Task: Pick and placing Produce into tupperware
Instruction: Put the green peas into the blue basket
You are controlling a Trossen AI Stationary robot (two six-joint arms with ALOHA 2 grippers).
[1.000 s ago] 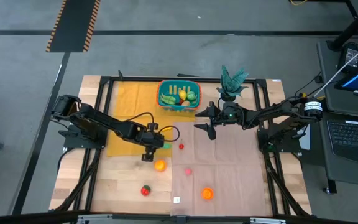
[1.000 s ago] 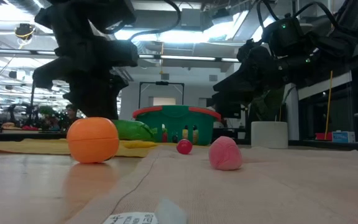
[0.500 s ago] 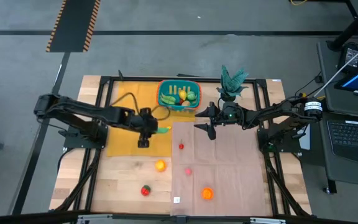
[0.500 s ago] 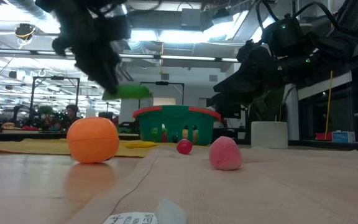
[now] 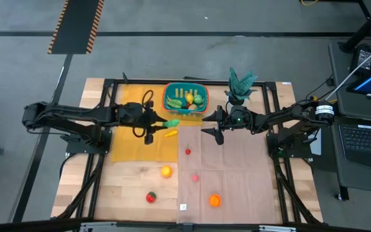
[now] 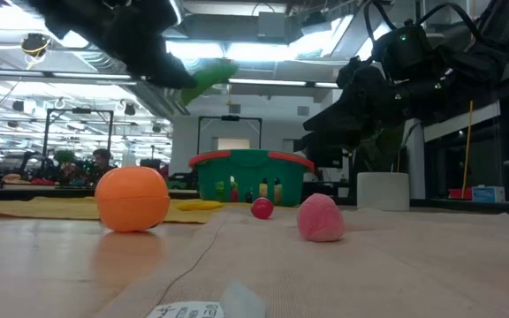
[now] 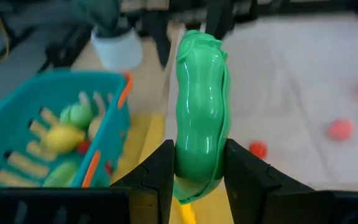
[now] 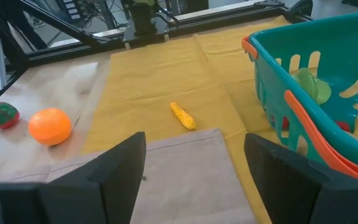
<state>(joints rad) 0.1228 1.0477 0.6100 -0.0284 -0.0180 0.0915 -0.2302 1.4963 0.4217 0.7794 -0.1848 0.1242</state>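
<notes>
Green pod-shaped produce piece (image 7: 201,112) is clamped at its near end by the left hand (image 7: 197,171), long axis running straight out past the fingers (image 7: 160,174) and pointing right across the front of the teal tupperware (image 5: 186,98), up in the air just in front of the container's front wall, near its left end! Right hand (image 5: 218,131) hangs spread and empty over the beige cloth (image 5: 237,174) near the tupperware's right corner. Loose on the bench (image 5: 108,200) I count six: one yellow-orange stick (image 5: 171,133), two orange balls (image 5: 165,171) (image 5: 214,200), one red-green piece (image 5: 151,197), one small red berry (image 5: 188,152), one pink piece (image 5: 195,177).
</notes>
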